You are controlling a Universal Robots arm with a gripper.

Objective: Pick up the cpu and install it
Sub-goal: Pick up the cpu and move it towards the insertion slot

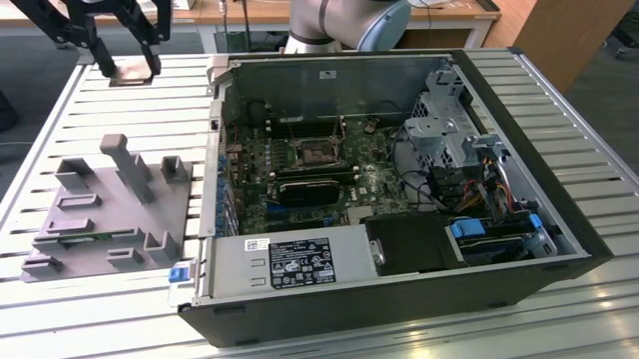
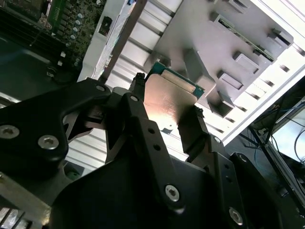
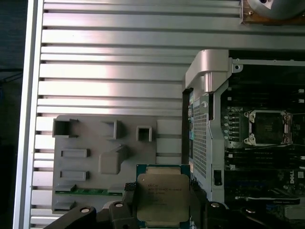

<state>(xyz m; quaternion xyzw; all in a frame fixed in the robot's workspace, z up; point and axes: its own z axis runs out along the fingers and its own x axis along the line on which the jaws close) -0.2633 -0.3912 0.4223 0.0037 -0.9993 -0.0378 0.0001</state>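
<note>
The cpu (image 1: 132,73), a flat square chip with a silver-grey top and a thin green edge, hangs above the slatted table at the far left of the exterior view. My gripper (image 1: 128,66) is shut on it, one black finger on each side. In both wrist views the cpu (image 3: 163,198) (image 2: 169,102) sits between the fingers (image 2: 138,98), above the grey fixture plate (image 3: 105,157). The motherboard's black cpu socket (image 1: 319,153) (image 3: 267,128), with its metal frame, lies inside the open computer case, apart from the gripper.
The open computer case (image 1: 559,247) fills the exterior view's right, with raised walls, a drive cage (image 1: 444,123), cables and a power supply (image 1: 289,262). The grey fixture plate (image 1: 110,217) with upright blocks lies on the slatted table (image 1: 60,314) at the left.
</note>
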